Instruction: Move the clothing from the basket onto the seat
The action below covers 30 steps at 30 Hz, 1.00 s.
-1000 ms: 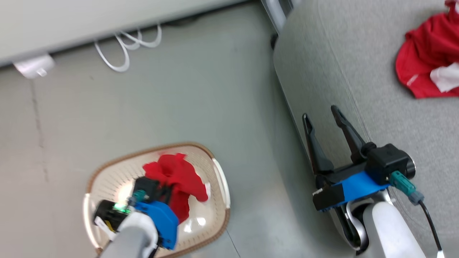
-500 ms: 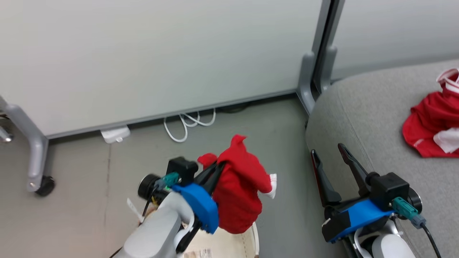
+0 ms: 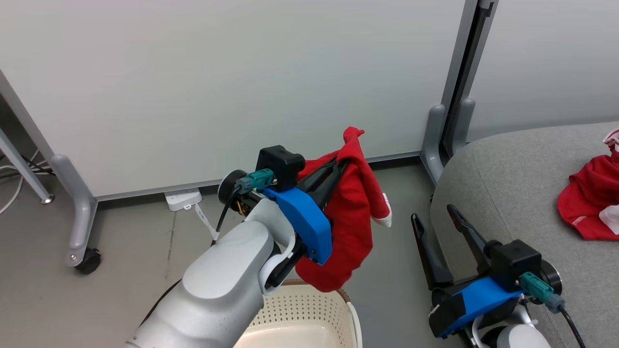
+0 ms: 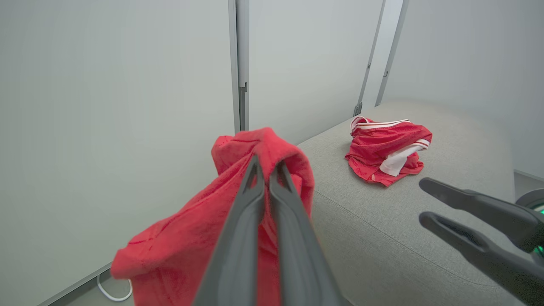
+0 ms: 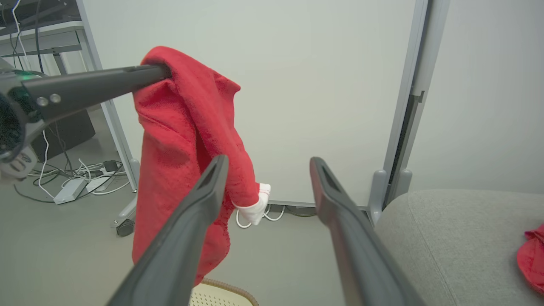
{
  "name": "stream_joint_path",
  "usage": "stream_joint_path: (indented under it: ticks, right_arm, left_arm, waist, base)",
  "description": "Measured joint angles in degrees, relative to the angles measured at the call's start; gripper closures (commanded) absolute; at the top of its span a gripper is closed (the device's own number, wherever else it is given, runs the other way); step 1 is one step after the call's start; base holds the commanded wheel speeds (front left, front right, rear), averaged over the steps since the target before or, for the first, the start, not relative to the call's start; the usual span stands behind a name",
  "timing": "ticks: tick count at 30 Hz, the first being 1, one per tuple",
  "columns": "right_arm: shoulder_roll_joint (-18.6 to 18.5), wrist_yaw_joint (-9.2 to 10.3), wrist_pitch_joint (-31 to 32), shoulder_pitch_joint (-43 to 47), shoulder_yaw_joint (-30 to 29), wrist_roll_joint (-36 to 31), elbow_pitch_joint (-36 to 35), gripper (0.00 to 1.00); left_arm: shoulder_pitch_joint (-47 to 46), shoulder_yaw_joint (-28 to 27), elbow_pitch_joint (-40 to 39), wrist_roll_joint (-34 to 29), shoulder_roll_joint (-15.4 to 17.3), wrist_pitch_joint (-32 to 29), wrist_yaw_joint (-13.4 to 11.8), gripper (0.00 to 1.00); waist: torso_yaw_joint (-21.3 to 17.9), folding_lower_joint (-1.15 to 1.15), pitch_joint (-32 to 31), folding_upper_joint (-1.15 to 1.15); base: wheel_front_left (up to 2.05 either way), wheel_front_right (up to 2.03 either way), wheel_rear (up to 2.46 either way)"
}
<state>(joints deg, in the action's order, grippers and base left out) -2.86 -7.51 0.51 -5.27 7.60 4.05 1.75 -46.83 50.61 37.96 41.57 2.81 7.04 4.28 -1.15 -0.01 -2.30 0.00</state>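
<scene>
Clothing [image 3: 355, 227] is up in the air: a red piece hangs pinched between the tightly closed fingers of the left gripper [image 3: 342, 164], dangling over the rim of the basket [image 3: 309, 309]. The right gripper [image 3: 431, 215] stands wide open and empty, just beside the seat [image 3: 508, 183]. A second garment [image 3: 590, 212], red with white trim, lies crumpled on the seat near its far edge.

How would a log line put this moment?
left jaws: shut on garment, over basket | right jaws: open, empty | other garment: on seat
</scene>
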Motion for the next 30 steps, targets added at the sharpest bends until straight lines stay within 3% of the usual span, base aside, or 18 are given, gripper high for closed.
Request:
stream_joint_path:
  ticks: [13,17,24,30]
  right_arm:
    - [0.00,0.00,0.24,-0.01,1.71,0.54,0.82,0.00]
    - [-0.01,0.00,1.32,-0.19,5.09,1.34,2.19,0.00]
    - [0.02,0.00,2.23,-5.89,12.14,3.88,11.18,0.00]
    - [0.01,0.00,0.60,-13.11,14.13,4.41,22.14,0.00]
  left_arm:
    - [-1.95,5.98,0.59,5.36,0.01,0.12,-2.01,1.00]
    - [-2.36,7.70,0.82,6.71,0.00,0.35,-2.31,1.00]
    - [-3.92,10.42,0.86,8.69,0.01,0.89,-2.81,1.00]
    - [-4.99,12.67,0.63,10.24,0.01,1.22,-2.97,1.00]
  waist:
    - [-0.53,0.00,-0.83,0.00]
    - [-0.59,0.01,-0.57,0.00]
    - [-0.50,0.01,-0.12,0.00]
    - [0.31,0.01,-0.05,0.00]
  base:
    - [0.00,0.00,0.00]
    - [0.00,0.00,0.00]
    - [0.00,0.00,0.00]
    - [0.00,0.00,0.00]
